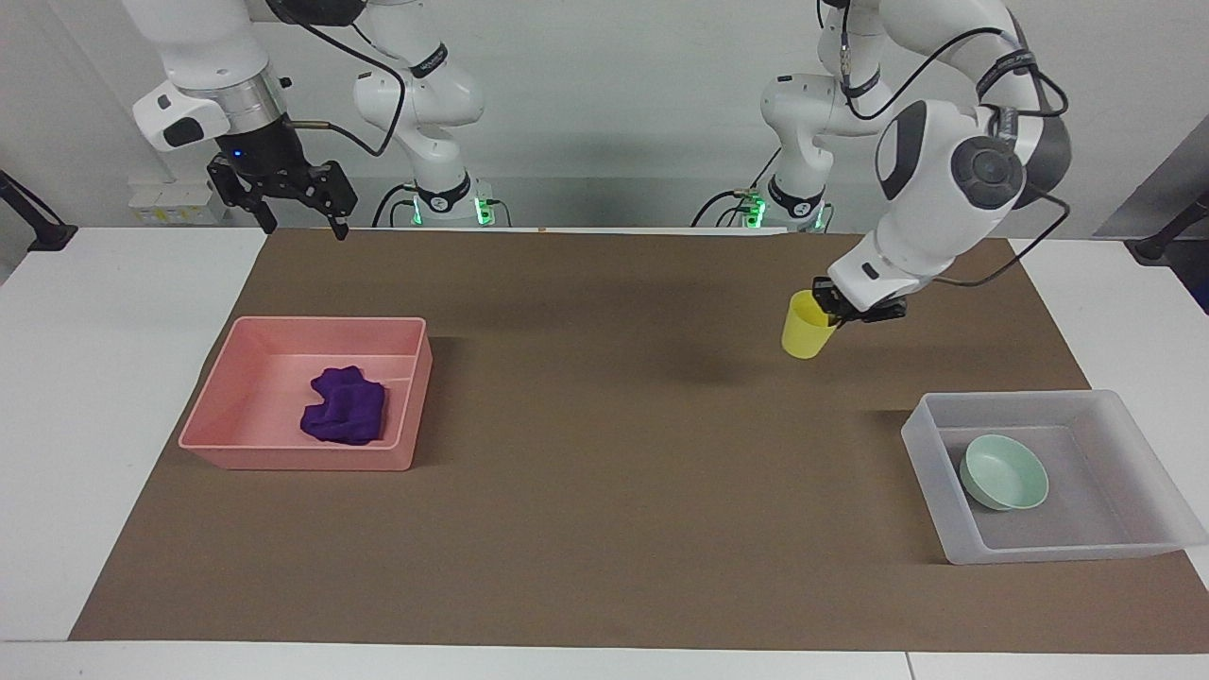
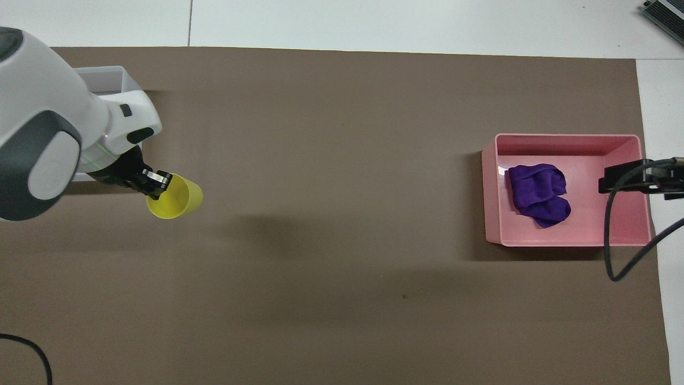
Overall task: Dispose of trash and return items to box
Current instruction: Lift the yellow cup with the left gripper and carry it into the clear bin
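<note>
While the left hand [image 1: 831,314] pinches the yellow cup [image 1: 804,326] aloft, carry it level over the box [image 1: 1115,404]; right hand [image 1: 300,210] spread, waiting.

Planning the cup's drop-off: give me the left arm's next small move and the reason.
Probably carry the cup on toward the box and over a bare part of its floor. The left gripper is shut on the cup's rim, holding it tilted above the mat, short of the box. The bowl already sits inside. The right gripper waits, open, by its base.
</note>
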`<action>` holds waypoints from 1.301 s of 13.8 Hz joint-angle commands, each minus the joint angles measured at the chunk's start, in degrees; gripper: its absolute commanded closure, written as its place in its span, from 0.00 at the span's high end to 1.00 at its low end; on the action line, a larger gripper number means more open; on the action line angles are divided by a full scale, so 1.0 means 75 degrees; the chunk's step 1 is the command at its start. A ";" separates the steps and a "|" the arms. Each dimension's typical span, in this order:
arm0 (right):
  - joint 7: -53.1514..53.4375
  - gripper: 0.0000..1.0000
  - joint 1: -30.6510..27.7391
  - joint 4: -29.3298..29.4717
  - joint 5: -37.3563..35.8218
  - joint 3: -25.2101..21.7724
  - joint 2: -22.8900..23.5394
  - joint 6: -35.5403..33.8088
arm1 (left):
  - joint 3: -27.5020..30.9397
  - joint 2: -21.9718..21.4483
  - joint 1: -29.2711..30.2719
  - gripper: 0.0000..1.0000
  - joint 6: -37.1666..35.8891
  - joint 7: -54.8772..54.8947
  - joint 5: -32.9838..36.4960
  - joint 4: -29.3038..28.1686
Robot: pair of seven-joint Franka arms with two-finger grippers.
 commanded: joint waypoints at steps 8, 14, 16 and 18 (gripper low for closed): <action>-0.0119 1.00 -0.0080 -0.0072 0.0140 0.0041 -0.0050 -0.0044 | -0.0032 0.1991 0.2194 0.00 0.2375 0.5030 0.1318 0.1927; -0.0119 1.00 -0.0068 -0.0130 0.0140 0.0041 -0.0074 -0.0044 | 0.0074 0.2871 0.2522 0.00 0.3341 0.5054 0.1705 0.1999; -0.0119 1.00 -0.0068 -0.0154 0.0140 0.0041 -0.0086 -0.0044 | 0.0073 0.3036 0.2570 0.00 0.3294 0.5031 0.1635 0.1975; -0.0119 1.00 -0.0068 -0.0166 0.0140 0.0041 -0.0097 -0.0044 | 0.0073 0.3118 0.2570 0.00 0.3061 0.5019 0.1612 0.1975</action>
